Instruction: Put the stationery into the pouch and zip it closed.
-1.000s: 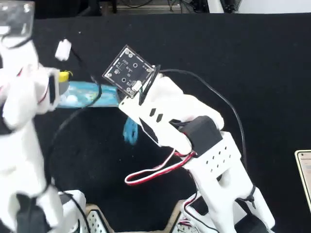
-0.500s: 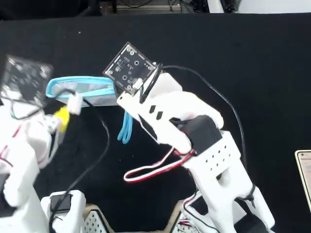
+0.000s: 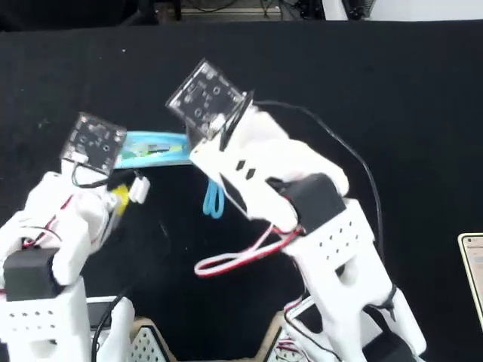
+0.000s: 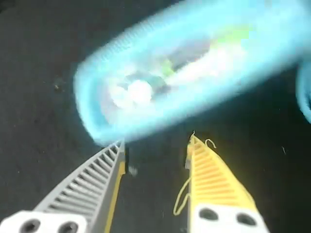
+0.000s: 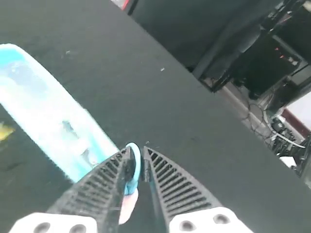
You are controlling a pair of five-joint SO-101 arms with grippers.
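Looking at the pouch [image 3: 155, 148] first: it's a light blue see-through one, held up long-ways over the left half of the black cloth [image 3: 377, 90], between the two arms. Through the clear side in the left wrist view you can just about see some whitish and green bits inside, but it's way too smeared to say what they are. Can't tell if the zip is open or done up either, but the pouch is lifted off the cloth. At its end nearer the middle of the table there's a blue strap loop [image 3: 213, 200] hanging out from under the bigger arm. The right gripper [image 5: 138, 151] has its dark ribbed jaws pinched almost together with a curl of that loop caught between them, and the pouch stretches away just beside the tips. The left gripper [image 4: 155, 144] sits at the pouch's other end with its grey and yellow jaws spread apart and nothing between them, tips just short of the pouch edge. Way over at the right edge of the table there's a phone, well apart from everything.
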